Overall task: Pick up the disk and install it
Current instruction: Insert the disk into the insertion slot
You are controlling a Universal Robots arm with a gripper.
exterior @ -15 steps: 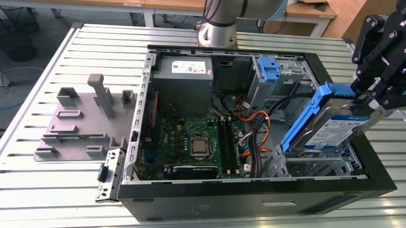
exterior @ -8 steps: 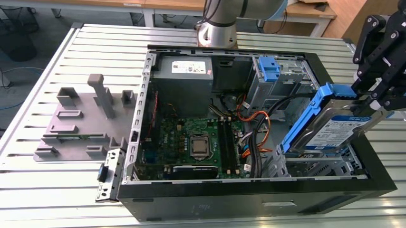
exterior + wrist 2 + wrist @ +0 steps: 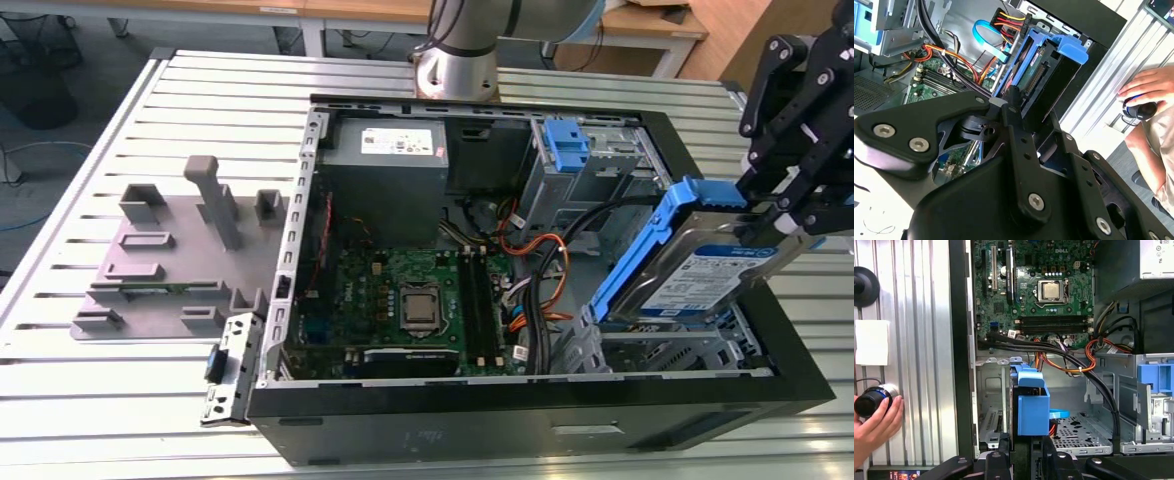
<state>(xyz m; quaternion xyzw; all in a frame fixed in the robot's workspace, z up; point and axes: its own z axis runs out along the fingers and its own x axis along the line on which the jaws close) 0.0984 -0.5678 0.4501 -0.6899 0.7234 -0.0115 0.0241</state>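
The disk, a silver drive with a white-and-blue label in blue caddy rails, hangs tilted over the drive bay in the open computer case, at the exterior view's right. Its lower end dips toward the bay. My gripper is shut on the disk's upper edge. In the second wrist view the blue caddy stands past the black fingers, with the connector edge of the drive showing. In the first wrist view the caddy's blue end sits just beyond the gripper, above the perforated bay floor.
The case holds a motherboard, a grey power supply, a bare blue bracket and orange and black cables close beside the bay. A grey fixture lies on the slatted table. A person's hand holds a knob beside the case.
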